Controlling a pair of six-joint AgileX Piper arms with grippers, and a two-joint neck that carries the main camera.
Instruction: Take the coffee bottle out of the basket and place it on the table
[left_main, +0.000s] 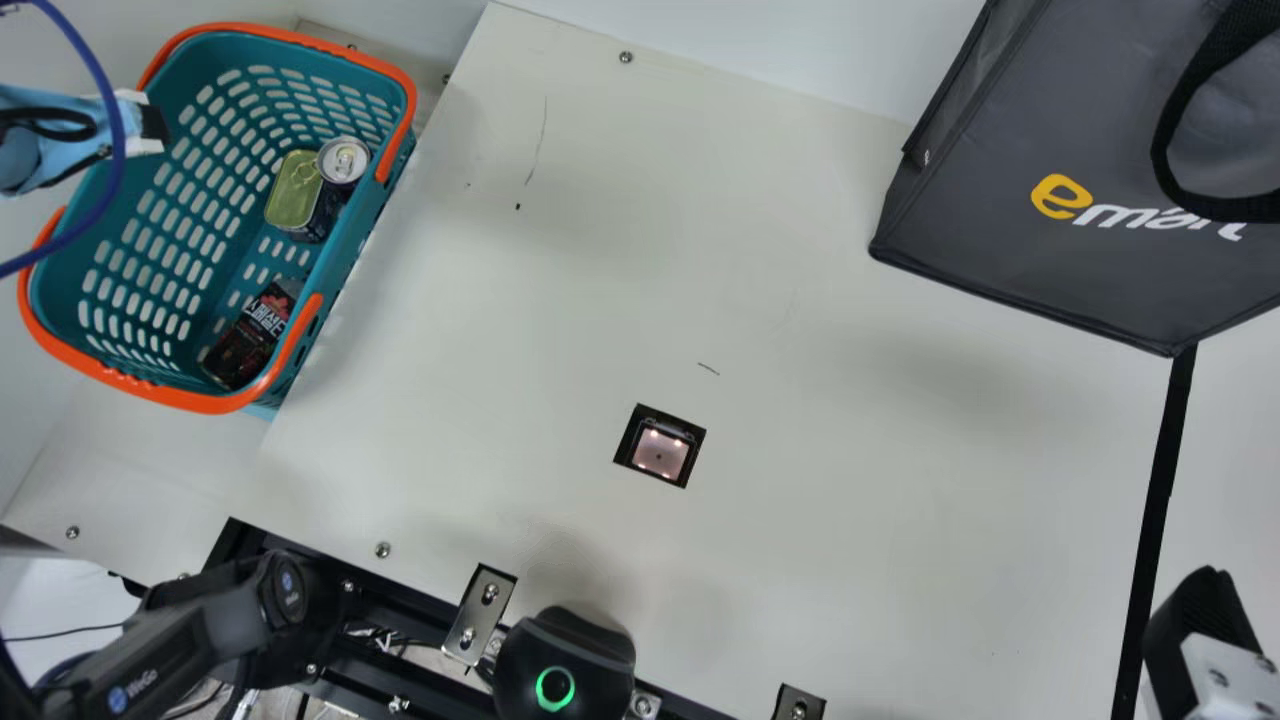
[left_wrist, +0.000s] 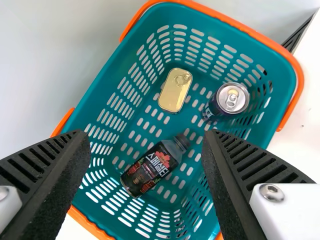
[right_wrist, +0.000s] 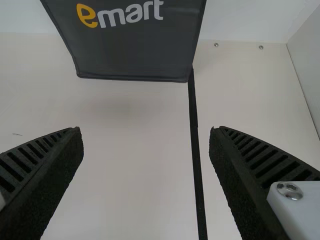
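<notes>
- Plainly, the cream table (left_main: 850, 500) spans the middle of the main view; it is where the bottle has to end up, so the placing is all to do.
- A grey bag (left_main: 1000, 160) stands at the upper right of that frame and seems to have no part in this job.
- The teal basket (left_main: 170, 396) is at the upper left, orange-rimmed, with the goods inside it.
- My left gripper (left_wrist: 146, 135) has its fingers apart, nothing between the pads, and its wrist camera looks down into the basket. I judge this the approach, with the grasp, lift and carry all left.
- My right gripper (right_wrist: 145, 131) is spread too and holds nothing; it likely isn't needed.
- The coffee bottle (left_main: 250, 345) lies on its side inside the basket, towards the lower end as the main view shows it. None of the taking-out is done.
- A can (left_main: 343, 160) and a flat gold tin (left_wrist: 175, 90) share the basket; a careless descent could knock them.
</notes>
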